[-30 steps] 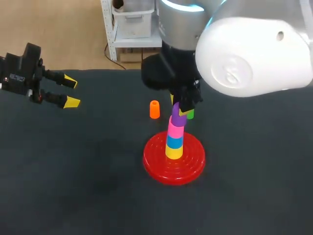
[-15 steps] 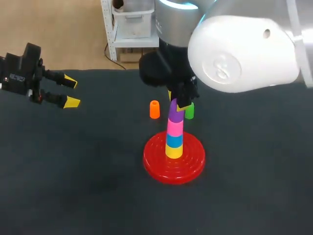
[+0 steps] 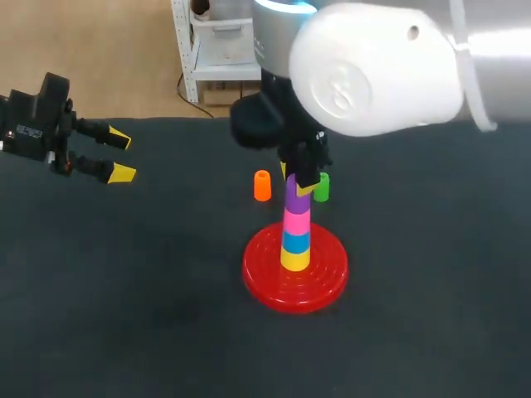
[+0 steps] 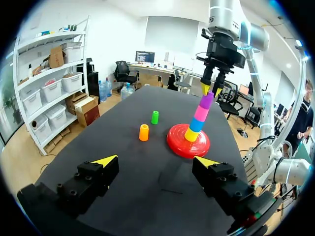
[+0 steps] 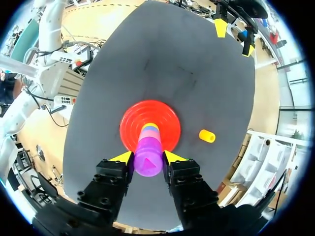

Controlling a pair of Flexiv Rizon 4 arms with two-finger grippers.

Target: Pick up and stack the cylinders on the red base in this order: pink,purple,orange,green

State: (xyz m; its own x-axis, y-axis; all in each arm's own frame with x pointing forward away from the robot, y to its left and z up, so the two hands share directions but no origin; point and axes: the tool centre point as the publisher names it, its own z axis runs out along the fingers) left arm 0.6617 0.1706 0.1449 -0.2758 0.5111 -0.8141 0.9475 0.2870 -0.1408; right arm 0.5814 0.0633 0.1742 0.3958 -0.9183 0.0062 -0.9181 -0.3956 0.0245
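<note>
The red base (image 3: 294,274) holds an upright stack: yellow, blue, then the pink cylinder (image 3: 297,222), with the purple cylinder (image 3: 296,201) on top. My right gripper (image 3: 296,181) comes down from above and is shut on the purple cylinder (image 5: 148,147), one yellow tip on each side. The orange cylinder (image 3: 262,186) and the green cylinder (image 3: 322,187) stand on the table just behind the base. My left gripper (image 3: 116,155) hovers open and holds nothing at the far left, well away from the stack (image 4: 197,120).
The black table (image 3: 124,315) spreads wide around the base. My right arm's big white body (image 3: 382,75) hangs over the back middle and hides part of the table behind the stack.
The right gripper has shifted slightly back and left with the purple cylinder. The stack leaned a second ago and now stands straight. The left arm has not moved.
</note>
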